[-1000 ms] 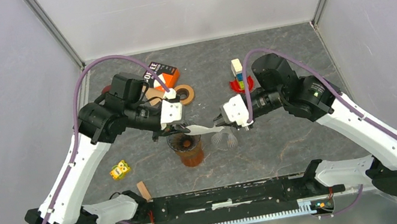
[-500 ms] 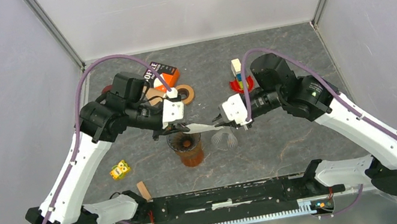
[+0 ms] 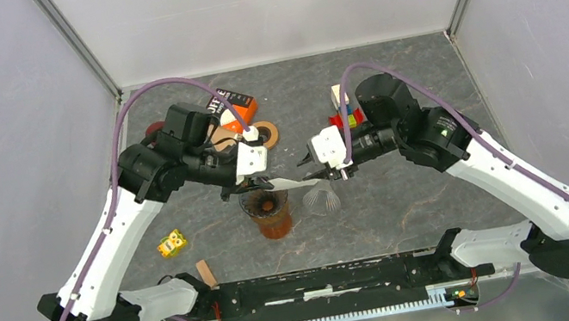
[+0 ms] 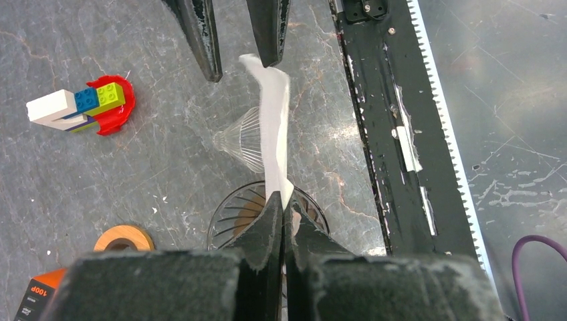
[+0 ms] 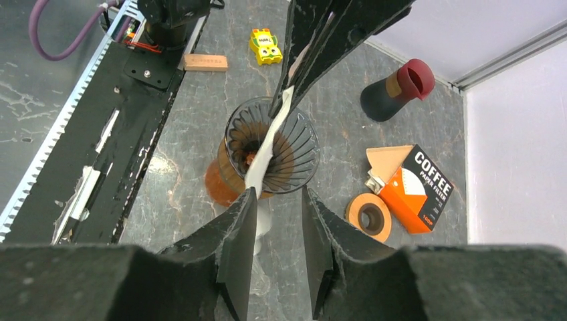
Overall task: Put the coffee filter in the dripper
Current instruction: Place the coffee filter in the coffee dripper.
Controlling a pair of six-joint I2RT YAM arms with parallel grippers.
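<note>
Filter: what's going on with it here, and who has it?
The left gripper is shut on one end of the flat white filter, holding it stretched over the dripper. The right gripper sits at the other end with its jaws open, so it is not pinching the paper. The filter is not seated in the dripper yet.

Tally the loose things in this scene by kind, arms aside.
Drippers: 2 (dark dripper, clear dripper)
Amber server: 1
Coffee filter: 1
Coffee filter box: 1
Tape roll: 1
Toy bricks: 2 (Lego stack, yellow brick)
Wooden block: 1
Red-rimmed cup: 1
Red dish: 1
Total: 11
</note>
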